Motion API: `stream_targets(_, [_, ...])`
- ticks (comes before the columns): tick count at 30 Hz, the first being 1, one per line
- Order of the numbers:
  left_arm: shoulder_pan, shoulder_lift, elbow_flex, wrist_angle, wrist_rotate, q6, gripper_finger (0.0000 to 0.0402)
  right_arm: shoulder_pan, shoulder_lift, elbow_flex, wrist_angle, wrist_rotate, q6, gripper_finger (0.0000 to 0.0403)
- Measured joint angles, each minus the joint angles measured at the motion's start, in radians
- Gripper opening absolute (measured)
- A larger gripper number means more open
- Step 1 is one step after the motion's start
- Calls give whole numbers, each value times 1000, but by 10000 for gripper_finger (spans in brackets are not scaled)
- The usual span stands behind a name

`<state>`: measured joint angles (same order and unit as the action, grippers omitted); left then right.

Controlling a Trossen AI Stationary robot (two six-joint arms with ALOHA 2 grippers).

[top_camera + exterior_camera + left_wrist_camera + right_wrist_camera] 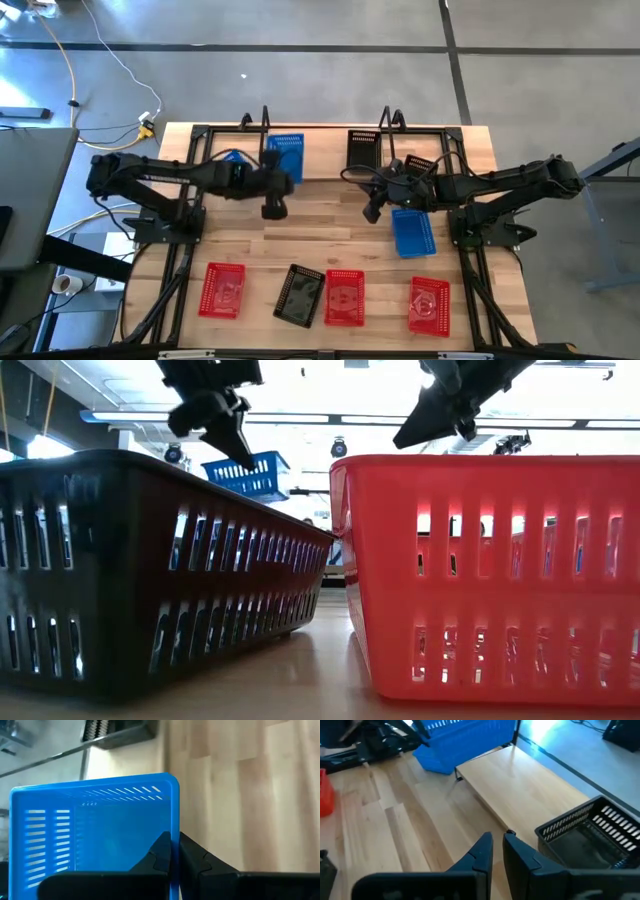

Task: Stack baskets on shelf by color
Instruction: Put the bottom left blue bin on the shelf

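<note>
A blue basket (95,830) (286,153) (247,476) hangs at the left end of the shelf (520,785) (325,158), with my left gripper (175,851) (276,190) shut on it. Whether its bottom touches the plank does not show. A black basket (590,837) (362,150) sits on the shelf's right end. My right gripper (498,840) (374,208) hovers in front of the shelf near that black basket. It holds nothing, and only a thin slit shows between its fingertips. My left gripper pinches the rim of one side wall (174,820) of the blue basket, one finger inside the basket and one outside. The fingers slant down from the near left. The basket stays open side up, slightly tilted, reaching away from the fingers toward the shelf.
On the table lie another blue basket (412,232) at the right, and along the near edge three red baskets (222,290) (345,298) (430,305) and a black one (300,297). A further dark basket (420,164) shows by the right arm. Black wire uprights (256,124) flank the shelf.
</note>
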<state>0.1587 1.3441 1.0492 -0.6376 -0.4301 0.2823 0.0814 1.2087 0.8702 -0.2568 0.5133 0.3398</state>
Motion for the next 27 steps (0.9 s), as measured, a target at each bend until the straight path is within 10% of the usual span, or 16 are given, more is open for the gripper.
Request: stream_targets(27, [247, 210, 0, 58, 158, 114, 0, -61, 0, 0, -1, 66, -34, 29])
